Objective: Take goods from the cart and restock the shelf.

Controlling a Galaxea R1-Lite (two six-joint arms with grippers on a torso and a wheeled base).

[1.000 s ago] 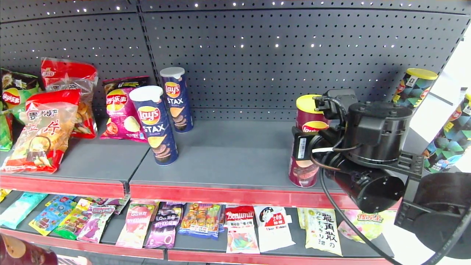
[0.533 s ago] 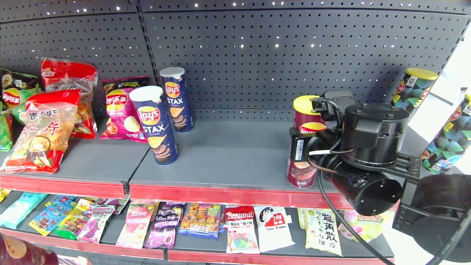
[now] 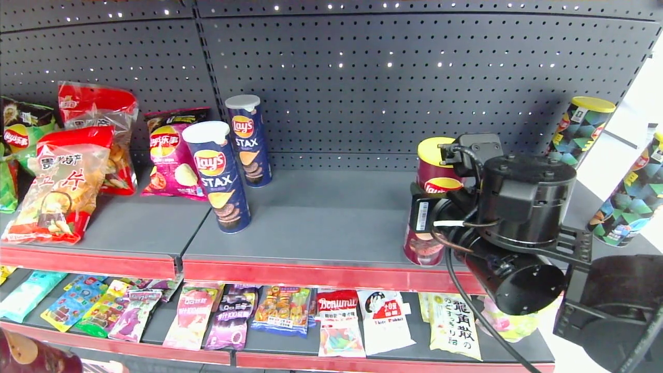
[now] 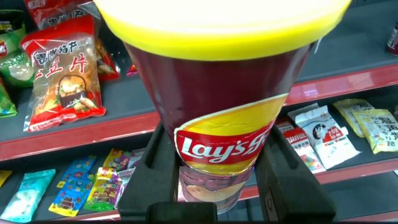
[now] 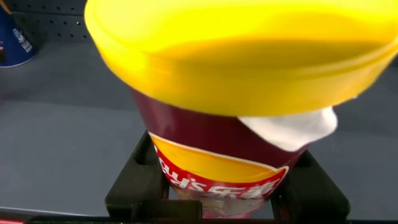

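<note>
Here, the placing step looks under way. The right gripper [image 3: 427,217] is closed around the middle of a maroon can [image 3: 422,247] with a yellow lid, holding it upright over the right part of the grey shelf [image 3: 321,217], close to its red front lip [image 3: 311,272]. Whether the base touches the board cannot be told. Two blue cans [image 3: 220,176] stand close together to the left (chip bags [image 3: 57,181] lie beyond them). The left gripper [image 4: 217,186] clamps a second maroon can [image 4: 217,81], held back from the shelf, facing it. Next, as a judgement, the right arm needs to settle its can flat on the board, let go, and draw straight back without knocking it, since it sits so near the edge.
</note>
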